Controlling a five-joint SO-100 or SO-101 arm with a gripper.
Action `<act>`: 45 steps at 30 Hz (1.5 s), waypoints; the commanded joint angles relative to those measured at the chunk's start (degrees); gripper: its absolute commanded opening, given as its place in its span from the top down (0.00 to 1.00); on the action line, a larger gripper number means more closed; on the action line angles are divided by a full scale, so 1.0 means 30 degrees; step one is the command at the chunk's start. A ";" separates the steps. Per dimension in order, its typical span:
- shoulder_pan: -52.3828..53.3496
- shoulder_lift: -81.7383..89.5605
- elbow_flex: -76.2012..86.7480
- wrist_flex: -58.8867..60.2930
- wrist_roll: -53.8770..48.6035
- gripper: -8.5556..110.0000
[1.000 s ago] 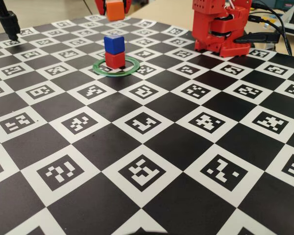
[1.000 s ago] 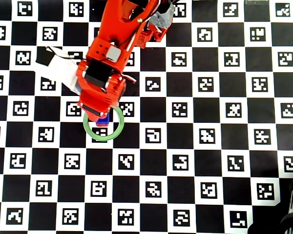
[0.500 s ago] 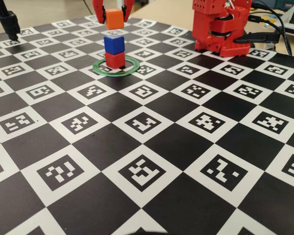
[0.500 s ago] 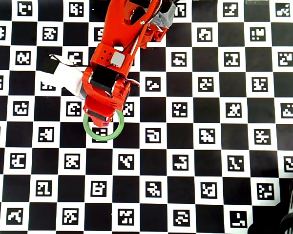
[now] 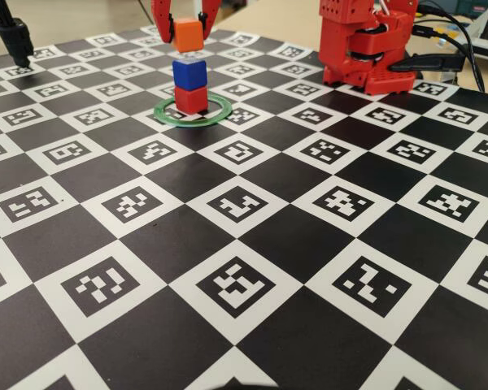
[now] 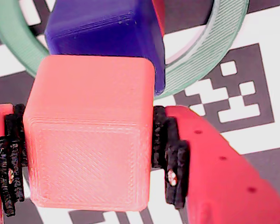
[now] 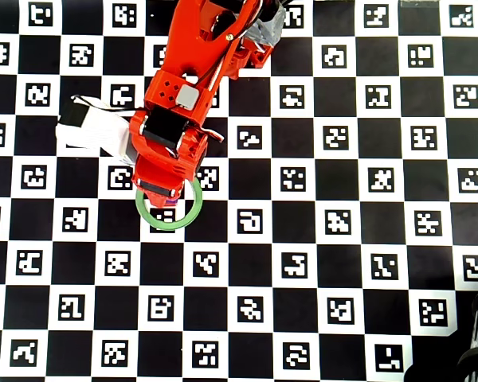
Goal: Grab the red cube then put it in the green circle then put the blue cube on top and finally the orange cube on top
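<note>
tool [image 5: 188, 18] grips orange cube [image 5: 188, 34], seemingly above blue cube [image 5: 189, 74]

In the overhead view the arm [image 7: 175, 119] hides all three cubes and the far arc of the green circle [image 7: 169, 225]. The wrist view cuts off the blue cube [image 6: 102, 32] at the top; the red cube beneath barely shows.

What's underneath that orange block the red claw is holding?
Below the orange cube, held in the fingers, the blue cube sits on the red cube inside the green circle. From overhead, the arm hides the whole stack.
</note>
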 commanded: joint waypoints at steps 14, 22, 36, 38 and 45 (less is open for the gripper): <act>0.0264 0.1465 -0.0352 -0.0557 -0.3633 0.94; 0.0264 0.1260 -0.0293 -0.0527 -0.5010 0.94; 0.0439 0.1113 0.0791 -0.1230 -0.5215 0.94; 0.0469 0.1113 0.0879 -0.1348 -0.5244 0.94; 0.0615 0.0996 0.1172 -0.1846 -0.5303 0.94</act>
